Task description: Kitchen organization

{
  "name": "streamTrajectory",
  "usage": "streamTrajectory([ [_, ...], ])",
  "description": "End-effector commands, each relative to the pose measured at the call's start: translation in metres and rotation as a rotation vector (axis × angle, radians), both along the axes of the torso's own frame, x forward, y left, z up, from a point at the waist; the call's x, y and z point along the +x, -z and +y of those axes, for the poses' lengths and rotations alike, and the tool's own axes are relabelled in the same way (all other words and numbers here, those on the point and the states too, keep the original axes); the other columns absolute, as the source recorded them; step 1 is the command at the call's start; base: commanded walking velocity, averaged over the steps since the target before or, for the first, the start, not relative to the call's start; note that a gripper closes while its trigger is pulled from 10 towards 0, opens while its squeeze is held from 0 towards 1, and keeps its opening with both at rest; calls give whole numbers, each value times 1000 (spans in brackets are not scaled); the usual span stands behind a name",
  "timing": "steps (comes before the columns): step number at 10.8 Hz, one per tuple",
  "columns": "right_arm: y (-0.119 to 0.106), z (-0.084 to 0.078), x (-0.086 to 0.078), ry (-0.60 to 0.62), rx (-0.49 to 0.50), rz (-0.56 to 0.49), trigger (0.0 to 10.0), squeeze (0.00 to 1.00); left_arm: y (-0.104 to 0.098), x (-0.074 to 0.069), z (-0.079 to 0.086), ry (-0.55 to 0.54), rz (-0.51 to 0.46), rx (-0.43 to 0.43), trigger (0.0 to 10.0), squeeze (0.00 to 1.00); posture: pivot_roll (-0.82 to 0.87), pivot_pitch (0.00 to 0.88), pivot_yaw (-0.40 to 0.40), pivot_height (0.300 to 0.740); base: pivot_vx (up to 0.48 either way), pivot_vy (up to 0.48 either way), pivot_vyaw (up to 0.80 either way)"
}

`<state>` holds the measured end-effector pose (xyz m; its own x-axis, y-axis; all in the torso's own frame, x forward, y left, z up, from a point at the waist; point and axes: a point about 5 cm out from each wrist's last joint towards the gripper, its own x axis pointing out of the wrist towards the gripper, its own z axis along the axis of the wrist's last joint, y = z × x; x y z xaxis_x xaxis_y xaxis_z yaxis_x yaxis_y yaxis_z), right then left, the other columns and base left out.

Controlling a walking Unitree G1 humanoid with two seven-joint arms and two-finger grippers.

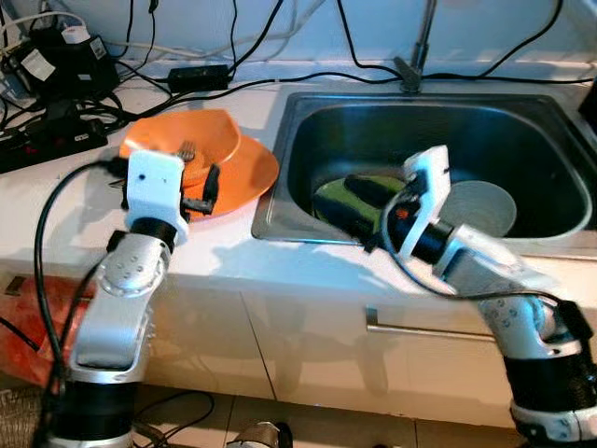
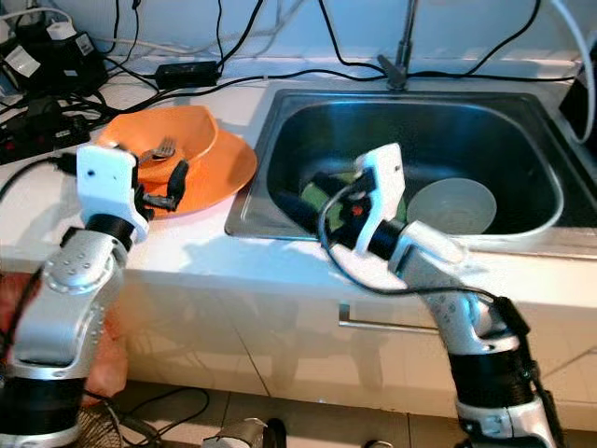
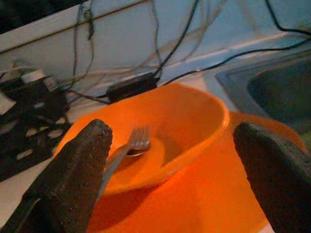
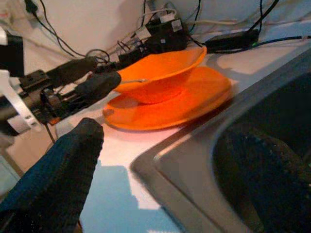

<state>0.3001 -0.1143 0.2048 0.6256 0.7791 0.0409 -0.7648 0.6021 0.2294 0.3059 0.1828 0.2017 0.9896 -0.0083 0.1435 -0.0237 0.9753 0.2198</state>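
Note:
An orange bowl [image 1: 182,138] sits on an orange plate [image 1: 250,173] on the white counter, left of the sink [image 1: 522,121]. A metal fork [image 3: 136,141] lies in the bowl. My left gripper [image 1: 203,194] is open at the plate's near rim, its fingers [image 3: 73,179] apart on either side of the bowl. A green plate [image 1: 328,201] and a grey bowl [image 1: 480,207] lie in the sink. My right gripper [image 1: 362,210] is open and empty, low over the sink's front left corner above the green plate, pointing toward the orange dishes [image 4: 165,73].
Power strips, adapters and black cables [image 1: 56,93] crowd the counter's back left. The faucet [image 1: 415,56] rises behind the sink. A drawer handle [image 1: 420,329] runs below the counter front. Something orange [image 1: 28,327] is against the cabinet front at the left.

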Motion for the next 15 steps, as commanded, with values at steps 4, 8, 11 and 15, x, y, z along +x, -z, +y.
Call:
streamTrajectory([
  [4, -5, 10, -2, 39, 41, -52, 10000, 0, -3, 2, -3, -34, -27, -27, 10000, 0, 162, 62, 125, 740, 0, 0, 600],
  [8, -14, 3, 12, 229, 89, -61, 10000, 0, -11, 3, -14, 38, -37, -107, 10000, 0, 158, 65, 120, 740, 0, 0, 106],
  [11, -20, 2, 19, 370, 102, -108, 10000, 0, -18, 3, -15, 49, -54, -127, 10000, 0, 159, 68, 120, 740, 0, 0, 0],
  [15, -27, 4, 22, 425, 119, -136, 10000, 0, -8, 7, -15, 49, -19, -182, 10000, 0, 151, 67, 111, 740, 0, 0, 0],
])
